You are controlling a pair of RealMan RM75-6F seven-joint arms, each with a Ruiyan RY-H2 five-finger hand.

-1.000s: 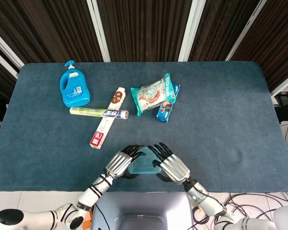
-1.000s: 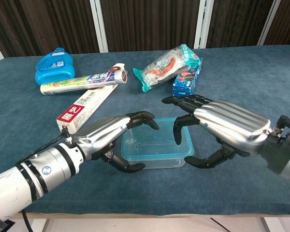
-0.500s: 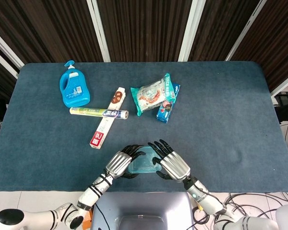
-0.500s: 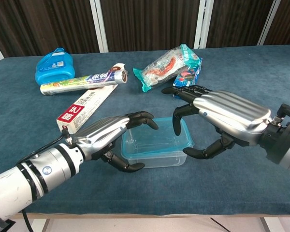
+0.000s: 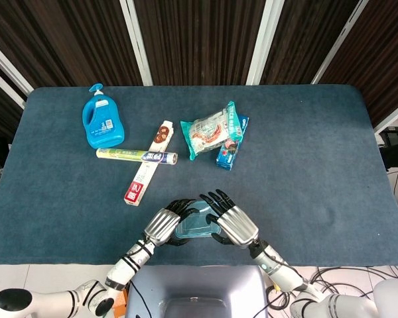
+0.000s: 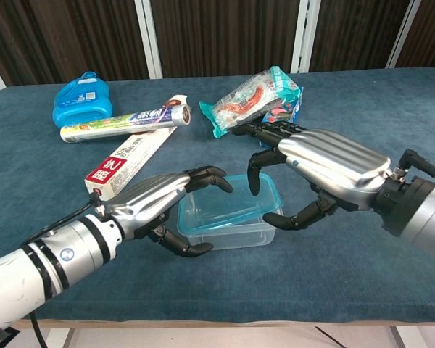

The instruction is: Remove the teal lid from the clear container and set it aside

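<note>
Left hand point(image 6: 156, 206) cups the left end of the clear container point(image 6: 225, 230), fingers curled over and under its edge. Right hand point(image 6: 315, 170) arches over the right end, fingers bent down onto the teal lid point(image 6: 228, 205), thumb hooked under the side. Lid's lifted off on the right side, and the container sits at the near edge of the blue worktop point(image 5: 305, 165). Behind it, well apart: a red and white box point(image 5: 149, 162) with a foil roll point(image 5: 136, 156) laid across it, a blue detergent bottle point(image 5: 103, 123), and 2 snack packs point(image 5: 215, 134).
</note>
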